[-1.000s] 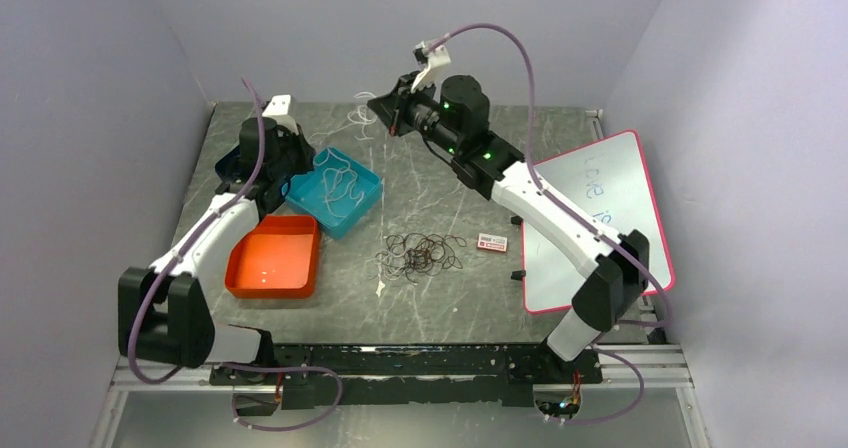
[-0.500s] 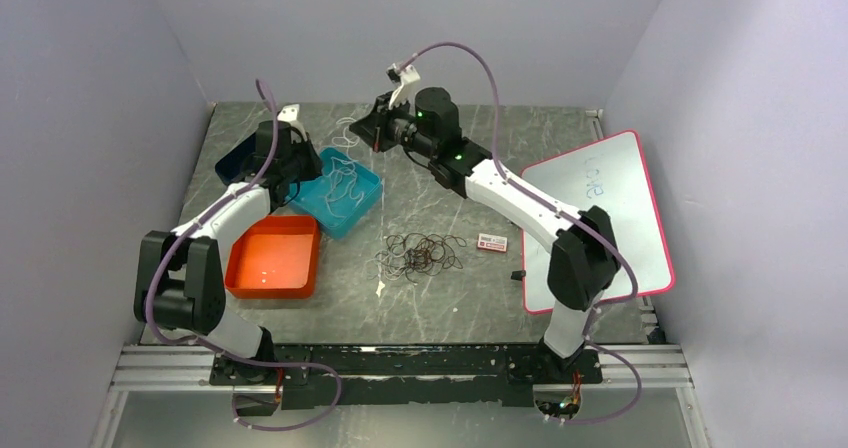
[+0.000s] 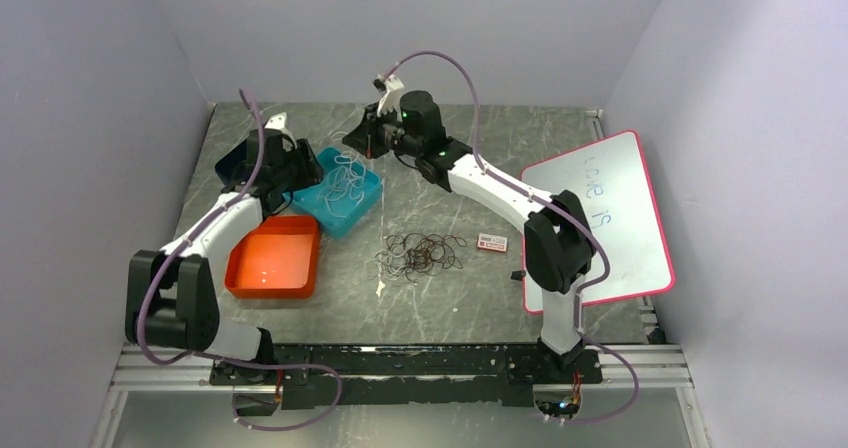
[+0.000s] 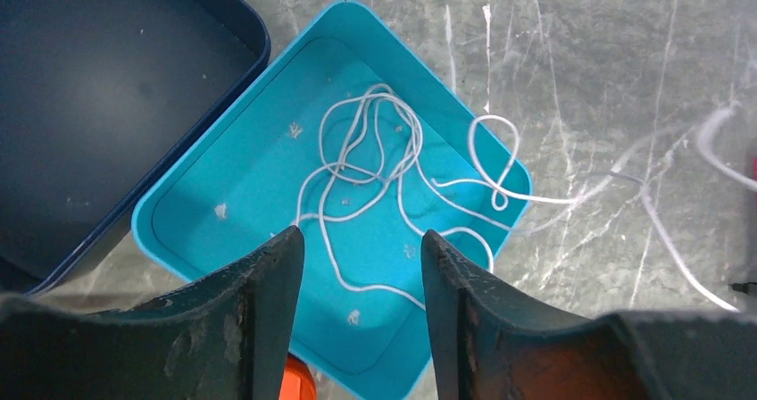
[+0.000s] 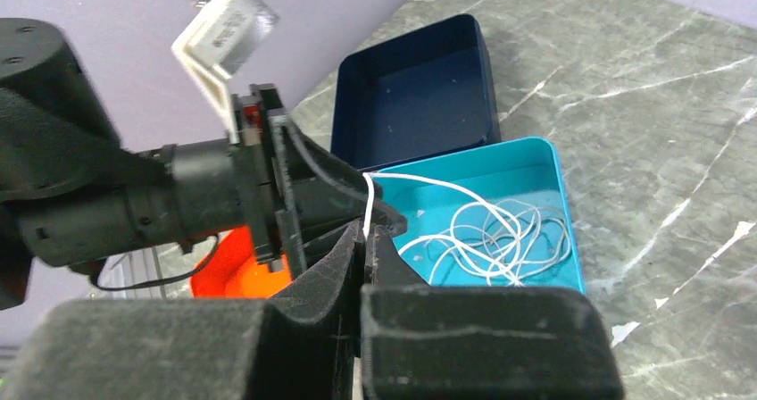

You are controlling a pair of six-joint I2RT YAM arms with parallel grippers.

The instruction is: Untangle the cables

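In teal square plastic tray: loose coil of thin white cables, one strand running out over the rim. Touching its corner, dark navy tray; near, orange tray. Dark brown wire tangle lying mid grey marble table. Left gripper spread, hovering above teal tray. Right gripper pressed together on one white strand, upright at the fingertips.

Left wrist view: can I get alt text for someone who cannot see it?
A loose coil of thin white cables lies in a square turquoise plastic tray, with one loop lifted over the right rim above the grey marbled table. The left end effector hangs open above the tray, its two dark fingers along the bottom edge. A dark navy tray sits at upper left.
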